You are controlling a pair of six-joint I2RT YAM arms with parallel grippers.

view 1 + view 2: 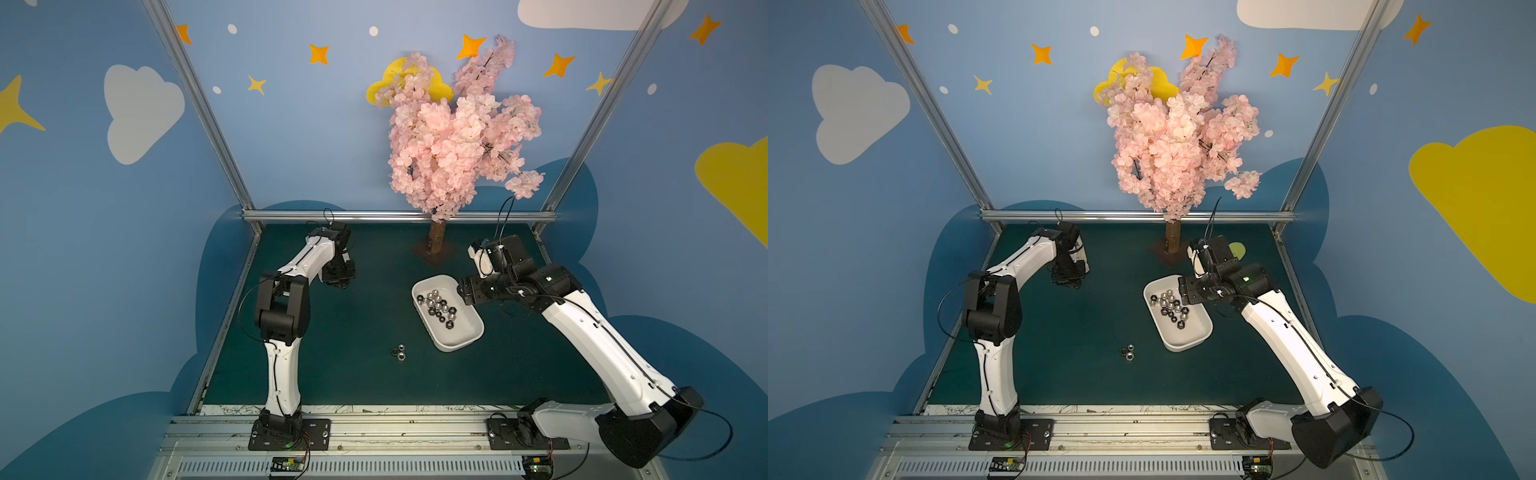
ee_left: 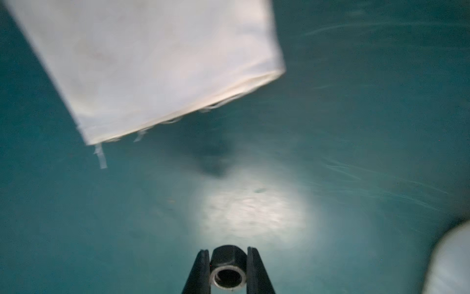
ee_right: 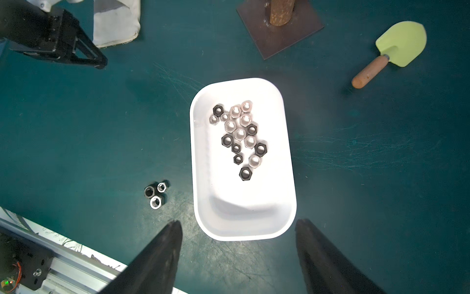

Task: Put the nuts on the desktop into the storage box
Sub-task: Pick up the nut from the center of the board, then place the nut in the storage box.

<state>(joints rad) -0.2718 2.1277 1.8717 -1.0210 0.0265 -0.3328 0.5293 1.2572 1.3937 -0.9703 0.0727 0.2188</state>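
Green desktop (image 3: 76, 127): left gripper (image 2: 228, 250) clamped on nut (image 2: 228, 276); right gripper (image 3: 238, 222) spread wide above storage box (image 3: 203, 165); three nuts (image 3: 155, 194) loose.

— How many nuts (image 3: 239, 133) were in the storage box (image 3: 244, 229)?
— Sixteen. Three loose nuts (image 3: 155, 202) were on the desk (image 3: 76, 127), one held nut (image 2: 218, 277) in the left pincer (image 2: 228, 252).
— Anything else?
— One trowel (image 3: 396, 48), one tree (image 1: 453, 137).

walls (image 1: 291, 145): blue — white clouds (image 1: 141, 112), yellow clouds (image 1: 739, 183), orange stars (image 1: 319, 54) | frame: silver aluminium posts (image 1: 199, 104) | decor: pink blossom tree (image 1: 453, 137) by back rail (image 1: 332, 216) | light: soft, even
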